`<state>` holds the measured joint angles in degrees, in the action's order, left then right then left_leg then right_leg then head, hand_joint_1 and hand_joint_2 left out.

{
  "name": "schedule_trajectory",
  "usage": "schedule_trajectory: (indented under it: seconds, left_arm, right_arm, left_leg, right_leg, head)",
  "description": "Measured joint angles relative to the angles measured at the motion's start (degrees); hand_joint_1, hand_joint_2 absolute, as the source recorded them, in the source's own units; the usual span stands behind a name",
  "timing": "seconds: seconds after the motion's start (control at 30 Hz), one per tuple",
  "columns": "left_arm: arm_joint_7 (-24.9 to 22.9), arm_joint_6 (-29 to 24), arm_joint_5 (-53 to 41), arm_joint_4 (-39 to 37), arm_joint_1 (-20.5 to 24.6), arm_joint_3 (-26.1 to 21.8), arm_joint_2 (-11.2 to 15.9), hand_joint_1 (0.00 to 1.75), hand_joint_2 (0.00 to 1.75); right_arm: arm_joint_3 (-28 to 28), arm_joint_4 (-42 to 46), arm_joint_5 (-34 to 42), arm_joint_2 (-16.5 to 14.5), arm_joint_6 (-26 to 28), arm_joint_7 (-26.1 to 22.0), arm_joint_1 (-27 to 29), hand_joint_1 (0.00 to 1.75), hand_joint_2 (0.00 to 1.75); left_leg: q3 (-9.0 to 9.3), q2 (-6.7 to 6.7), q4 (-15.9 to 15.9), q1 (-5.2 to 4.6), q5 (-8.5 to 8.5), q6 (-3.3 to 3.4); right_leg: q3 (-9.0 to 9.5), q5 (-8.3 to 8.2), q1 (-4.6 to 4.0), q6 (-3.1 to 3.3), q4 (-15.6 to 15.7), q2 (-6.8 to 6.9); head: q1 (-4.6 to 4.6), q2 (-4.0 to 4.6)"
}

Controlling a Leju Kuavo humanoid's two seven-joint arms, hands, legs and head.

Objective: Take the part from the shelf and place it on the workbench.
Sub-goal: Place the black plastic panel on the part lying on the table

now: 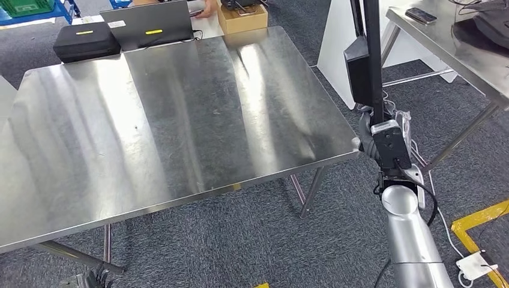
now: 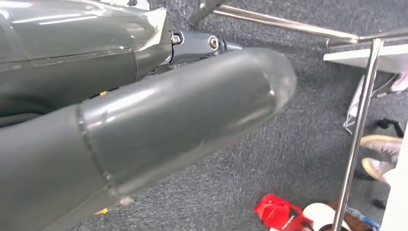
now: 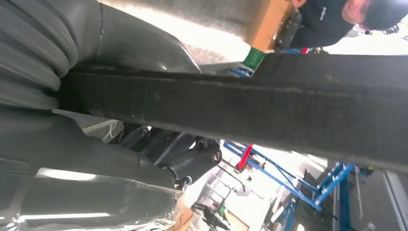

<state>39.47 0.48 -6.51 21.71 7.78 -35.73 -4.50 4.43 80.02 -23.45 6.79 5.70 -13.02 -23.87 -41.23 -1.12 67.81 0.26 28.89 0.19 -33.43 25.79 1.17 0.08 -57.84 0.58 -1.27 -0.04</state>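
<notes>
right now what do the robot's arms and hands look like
The right arm is a smooth silver tube with a rounded joint, a black wrist block and a thin black cable. Both hands, left and right, are glossy dark grey; the right has a ribbed grey cover.

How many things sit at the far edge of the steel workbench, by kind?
Black case: 1
Laptop: 1
Cardboard box: 1
Total: 3
</notes>
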Motion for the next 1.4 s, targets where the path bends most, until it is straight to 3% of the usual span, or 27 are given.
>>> schedule_trajectory:
  seconds: [0.07, 0.1, 0.13, 0.23, 0.3, 0.37, 0.43, 0.53, 0.57, 0.6, 0.63, 0.7, 0.73, 0.8, 0.87, 0.93, 1.0, 1.07, 1.1, 1.13, 1.2, 1.27, 1.4]
  left_arm:
    - [0.0, -0.1, -0.4, 0.0, -0.1, 0.1, -0.1, 0.0, 0.0]
    - [0.0, -0.2, -0.5, -0.1, -0.1, 0.1, -0.2, 0.0, 0.0]
    - [0.0, -0.3, -0.6, -0.1, -0.2, 0.1, -0.1, 0.0, 0.0]
    - [0.0, -0.6, -0.7, -0.1, -0.3, 0.1, -0.1, 0.0, 0.0]
    - [0.0, -0.4, -0.6, 0.1, -0.4, 0.1, -0.1, 0.0, 0.0]
    - [0.0, 0.1, -0.3, 0.4, -0.6, 0.1, -0.1, 0.0, 0.0]
    - [0.0, 0.1, -0.1, 0.9, -0.5, 0.1, -0.2, 0.0, 0.0]
    - [0.0, 0.1, 0.0, 1.2, -0.3, 0.1, -0.3, 0.0, 0.0]
    - [0.0, 0.1, 0.1, 1.3, -0.3, 0.1, -0.3, 0.0, 0.0]
    - [0.0, 0.1, 0.1, 1.3, -0.3, 0.1, -0.4, 0.0, 0.0]
    - [0.0, 0.1, 0.1, 1.3, -0.3, 0.1, -0.4, 0.0, 0.0]
    - [0.0, 0.2, 0.1, 1.4, -0.4, 0.0, -0.5, 0.0, 0.0]
    - [0.0, 0.2, 0.1, 1.4, -0.4, 0.0, -0.6, 0.0, 0.0]
    - [0.0, 0.8, 0.3, 1.4, -0.5, 0.0, -0.6, 0.0, 0.0]
    - [0.0, 1.4, 0.4, 1.5, -0.9, 0.0, -0.5, 0.0, 0.0]
    - [0.0, 1.7, 0.4, 1.8, -1.2, -0.1, -0.3, 0.0, 0.0]
    - [0.0, 2.0, 0.4, 2.2, -1.2, 0.0, -0.3, 0.0, 0.0]
    - [0.0, 2.3, 0.4, 2.7, -1.3, 0.0, -0.3, 0.0, 0.0]
    - [0.0, 2.4, 0.4, 3.0, -1.3, 0.0, -0.3, 0.0, 0.0]
    - [0.0, 2.5, 0.5, 3.3, -1.3, 0.1, -0.4, 0.0, 0.0]
    - [0.0, 2.6, 0.5, 4.3, -1.3, 0.4, -0.4, 0.0, 0.0]
    - [0.0, 2.8, 0.6, 5.3, -1.1, 0.8, -0.4, 0.0, 0.0]
    - [0.0, 3.5, 0.7, 6.3, -1.1, 1.5, -0.5, 0.0, 0.0]
  right_arm:
    - [-0.5, 0.0, 0.4, 0.8, -0.3, -0.3, 1.2, 1.57, 1.75]
    - [-0.7, -0.1, 0.6, 1.1, -0.5, -0.4, 1.6, 1.57, 1.75]
    - [-0.9, -0.3, 0.8, 1.3, -0.7, -0.5, 1.9, 1.57, 1.75]
    - [-1.2, -0.9, 1.2, 1.9, -1.0, -1.1, 1.9, 1.57, 1.75]
    - [-1.3, -1.3, 1.3, 2.3, -0.9, -1.6, 1.5, 1.57, 1.75]
    - [-1.3, -1.6, 1.3, 2.6, -0.9, -1.4, 0.5, 1.57, 1.75]
    - [-1.2, -1.8, 1.3, 2.9, -1.2, -0.6, -0.9, 1.57, 1.75]
    - [-1.1, -2.3, 1.3, 3.7, -1.5, 0.0, -2.3, 1.57, 1.75]
    - [-1.1, -2.6, 1.4, 3.9, -1.5, 0.1, -2.5, 1.57, 1.75]
    - [-1.1, -2.8, 1.4, 4.0, -1.6, 0.2, -2.5, 1.57, 1.75]
    - [-1.1, -3.0, 1.3, 4.1, -1.7, 0.2, -2.6, 1.57, 1.75]
    - [-1.1, -3.2, 1.3, 4.2, -1.7, 0.3, -2.8, 1.57, 1.75]
    - [-1.0, -3.3, 1.3, 4.3, -1.7, 0.2, -3.0, 1.57, 1.75]
    - [-1.0, -3.5, 1.3, 4.4, -1.7, 0.2, -3.3, 1.57, 1.75]
    - [-0.8, -3.8, 0.8, 4.4, -1.4, 0.3, -3.6, 1.57, 1.75]
    - [-0.6, -4.2, -0.3, 4.3, -0.9, 0.8, -4.3, 1.57, 1.75]
    - [-0.3, -4.8, -2.6, 4.3, -0.3, 2.1, -5.3, 1.57, 1.75]
    - [0.3, -6.2, -7.1, 4.3, 0.3, 4.7, -6.8, 1.57, 1.75]
    - [0.6, -7.3, -9.7, 4.5, 0.4, 6.2, -7.7, 1.57, 1.75]
    - [1.0, -8.5, -12.5, 4.7, 0.5, 7.8, -8.9, 1.57, 1.75]
    - [2.0, -11.6, -17.9, 5.4, 0.5, 10.7, -11.5, 1.57, 1.75]
    - [2.8, -14.5, -21.7, 6.3, 0.5, 12.4, -13.8, 1.57, 1.75]
    - [4.0, -18.6, -24.2, 7.3, 0.8, 13.6, -17.2, 1.57, 1.75]
  left_leg:
    - [-3.23, 0.83, 6.0, 0.39, 2.08, -0.43]
    - [-3.55, 0.96, 6.4, 0.53, 1.64, -0.53]
    - [-2.59, 1.14, 4.4, 0.62, 0.24, -0.53]
    - [3.41, 3.4, -6.8, 0.32, -4.18, 0.15]
    - [4.57, 3.71, -9.1, -0.18, -4.47, 0.83]
    - [4.69, 2.54, -9.5, -0.3, -4.76, 1.66]
    - [5.19, 1.57, -10.2, -0.19, -5.25, 2.54]
    - [5.46, -0.18, -10.5, -0.09, -5.52, 3.19]
    - [5.47, -0.91, -10.5, -0.11, -5.5, 3.21]
    - [5.48, -1.66, -10.5, -0.12, -5.5, 3.21]
    - [5.51, -2.42, -10.4, -0.12, -5.49, 3.19]
    - [5.52, -3.85, -10.2, -0.1, -5.4, 3.03]
    - [5.46, -4.48, -10.0, -0.19, -5.29, 2.83]
    - [5.22, -5.38, -9.8, -0.35, -5.18, 2.33]
    - [4.99, -5.95, -9.8, -0.32, -5.19, 1.78]
    - [4.15, -4.21, -8.1, -0.31, -4.05, 1.15]
    - [1.21, -1.01, -2.1, -0.18, -0.86, 0.5]
    - [-2.63, 0.47, 5.1, 0.25, 1.84, -0.04]
    - [-3.57, 0.71, 6.5, 0.46, 1.86, -0.24]
    - [-3.39, 0.87, 5.8, 0.65, 0.88, -0.37]
    - [0.27, 1.5, -1.6, 0.9, -2.85, -0.39]
    - [3.69, 2.11, -8.1, 0.83, -5.09, -0.05]
    - [4.36, 1.46, -9.5, 0.03, -5.35, 1.17]
  right_leg:
    - [0.07, 0.16, -0.05, 0.17, 0.0, 1.07]
    - [0.09, 0.23, -0.05, 0.16, 0.0, 1.59]
    - [0.15, 0.3, -0.04, 0.11, 0.0, 2.06]
    - [0.55, 0.69, -0.34, -0.44, 0.0, 3.25]
    - [0.73, 0.96, -0.67, -1.06, 0.0, 4.02]
    - [0.81, 1.16, -0.76, -1.81, 0.1, 4.63]
    - [0.13, 2.34, -0.65, -2.09, -1.8, 3.27]
    - [-5.07, 6.86, -0.41, -1.59, -12.7, 0.08]
    - [-6.74, 7.73, -0.42, -1.71, -15.7, -0.22]
    - [-7.43, 7.63, -0.43, -2.04, -16.7, -0.35]
    - [-6.9, 6.51, -0.41, -2.49, -15.1, -0.47]
    - [-3.47, 2.81, -0.14, -3.29, -6.9, -1.54]
    - [-1.73, 1.36, -0.1, -3.35, -3.2, -2.14]
    - [-0.26, 0.24, -0.18, -2.9, 0.0, -2.69]
    - [-0.05, 0.05, -0.09, -2.23, 0.0, -1.8]
    - [0.24, -0.09, 0.35, -1.31, 0.3, -0.91]
    - [0.42, -0.03, 0.4, -0.52, 0.4, -0.01]
    - [0.45, 0.08, 0.24, -0.29, 0.4, 0.85]
    - [0.46, 0.11, 0.23, -0.27, 0.3, 1.2]
    - [0.47, 0.13, 0.25, -0.29, 0.3, 1.48]
    - [0.58, 0.25, 0.28, -0.48, 0.3, 2.0]
    - [0.64, 0.47, -0.1, -0.95, 0.3, 2.53]
    - [0.85, 0.47, -0.61, -2.22, 0.7, 3.23]
  head:
    - [-0.01, 0.0]
    - [-0.03, 0.0]
    - [-0.02, 0.0]
    - [0.03, 0.0]
    - [0.16, 0.0]
    - [0.19, 0.0]
    - [0.25, 0.0]
    - [0.7, 0.0]
    - [0.8, 0.0]
    - [0.8, 0.0]
    - [0.81, 0.0]
    - [0.84, 0.0]
    - [0.86, 0.0]
    - [0.84, 0.0]
    - [0.83, 0.0]
    - [0.66, 0.0]
    - [0.36, 0.0]
    - [0.23, 0.0]
    - [0.22, 0.0]
    - [0.21, 0.0]
    - [0.19, 0.0]
    - [0.28, 0.0]
    - [0.57, 0.0]
